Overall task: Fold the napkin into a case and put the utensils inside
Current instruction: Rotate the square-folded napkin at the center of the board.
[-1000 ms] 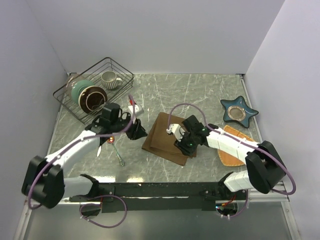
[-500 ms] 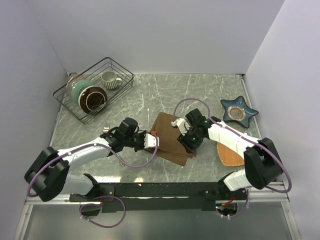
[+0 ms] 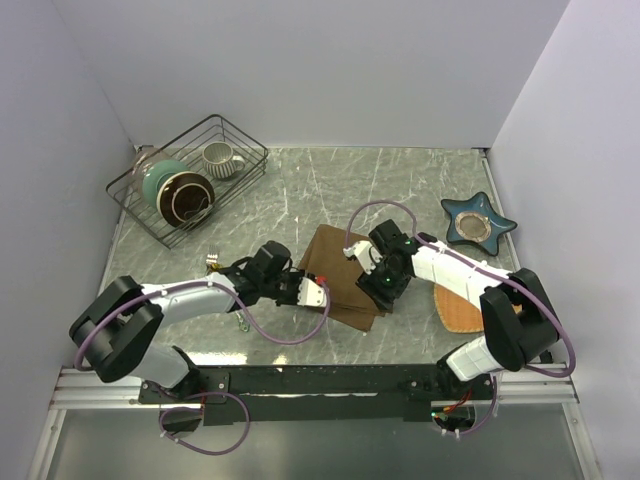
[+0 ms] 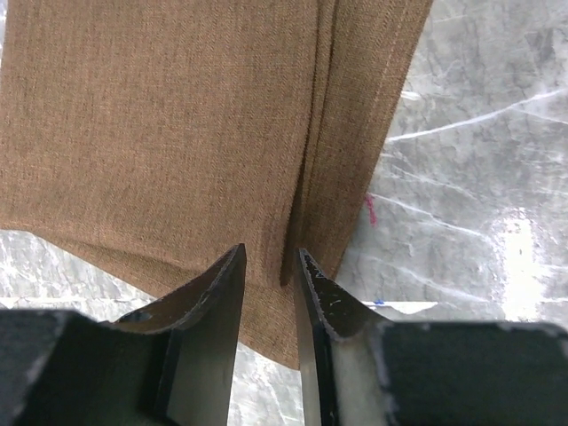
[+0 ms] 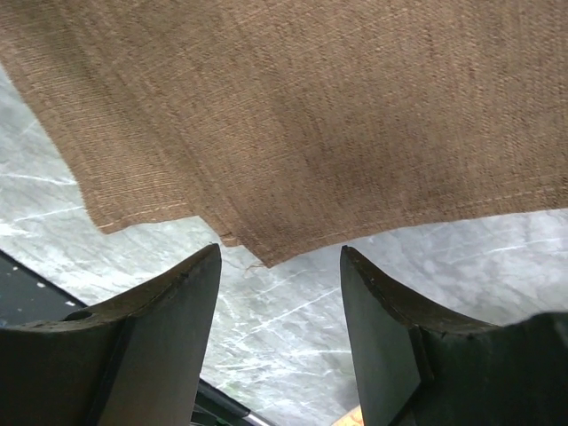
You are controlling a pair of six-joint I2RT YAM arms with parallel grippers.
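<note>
The dark-brown napkin (image 3: 335, 262) lies folded in layers at mid-table. My left gripper (image 3: 318, 293) is low at its near-left edge. In the left wrist view its jaws (image 4: 272, 257) stand narrowly open over a fold seam of the napkin (image 4: 160, 115), with nothing between them. My right gripper (image 3: 384, 290) hovers at the cloth's near-right corner. It is open (image 5: 280, 253), with bare table between its fingers and the napkin (image 5: 311, 106) just beyond the tips. The utensils (image 3: 241, 322) are mostly hidden under my left arm; only silver ends show.
A black wire basket (image 3: 245, 135) at the back left holds a mug (image 3: 220, 157) and bowls (image 3: 176, 192). A blue star-shaped dish (image 3: 478, 222) sits at the right. An orange-tan woven mat (image 3: 462, 308) lies under my right forearm.
My left arm came down and a little right to the napkin's near-left edge. The right gripper's jaws opened wider and shifted a little over the cloth's right corner.
</note>
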